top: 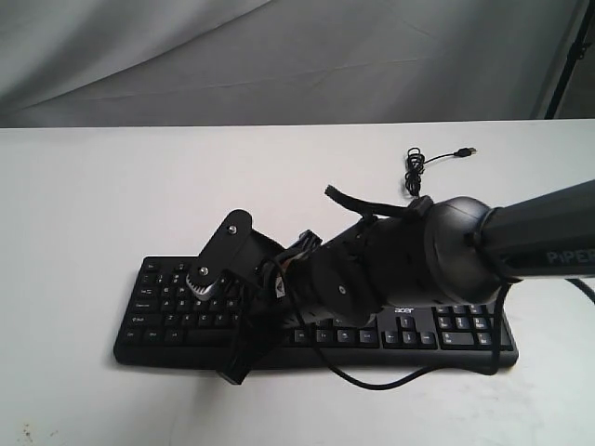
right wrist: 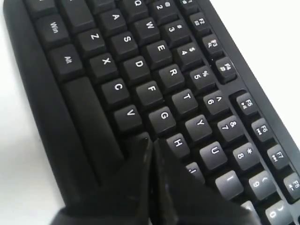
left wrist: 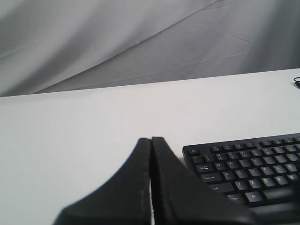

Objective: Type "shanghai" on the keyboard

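One Acer keyboard point(top: 437, 330) on counter point(top: 93, 186), two claws, left claw point(left wrist: 151, 140), right claw point(right wrist: 151, 143), both pressed together, USB plug point(top: 469, 150) only in exterior view.

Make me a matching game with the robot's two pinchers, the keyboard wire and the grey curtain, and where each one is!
Things
1. right black gripper
2. left black gripper
3. thin black USB cable
4. grey cloth backdrop

Places
A. behind the white table
B. low over the wide black plastic keyboard, near the H key
C. curled on the table beyond the keyboard, plug loose
D. off the keys, beside the keyboard's corner

Pairs: 1-B, 2-D, 3-C, 4-A
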